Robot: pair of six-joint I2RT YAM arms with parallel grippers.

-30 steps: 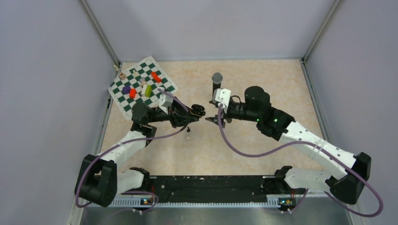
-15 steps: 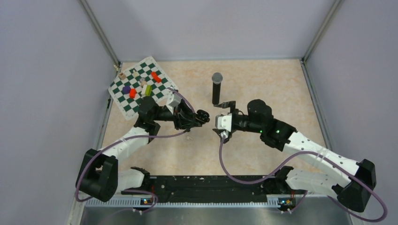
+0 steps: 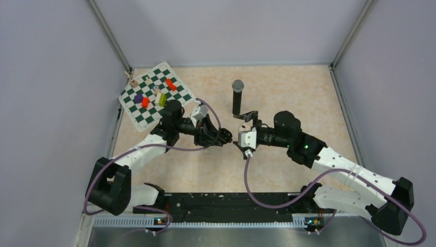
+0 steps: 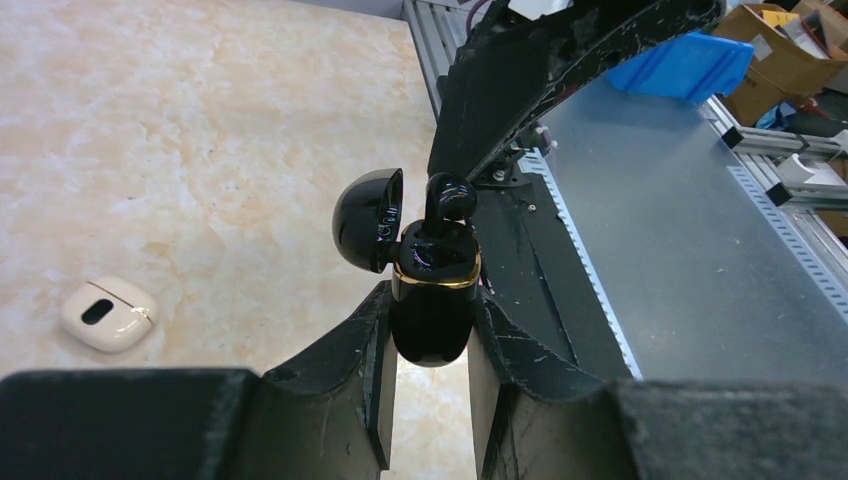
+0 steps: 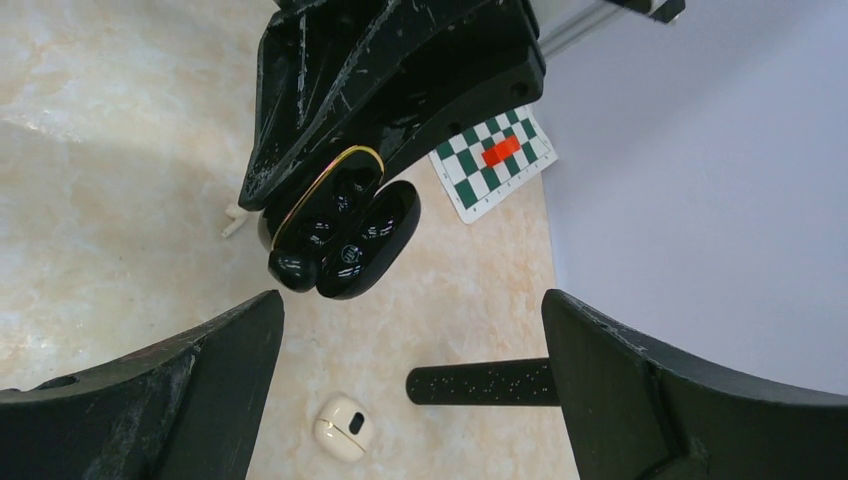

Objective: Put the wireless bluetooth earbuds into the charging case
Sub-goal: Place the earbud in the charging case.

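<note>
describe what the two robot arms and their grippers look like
The left arm and right arm both have white links joined by chunky black joints, with a purple cable looping along each. A small green light glows on the right arm. The left gripper and right gripper each have two flat black fingers scuffed with pale scratches, and a white block at the wrist.

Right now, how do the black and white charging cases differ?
The black charging case has a gold rim; the white charging case is plain whitish. The black one's lid is open, a black earbud sticking up; the white one is shut. The black one is clamped in the left gripper; the white one lies on the table. Both are small and rounded.
</note>
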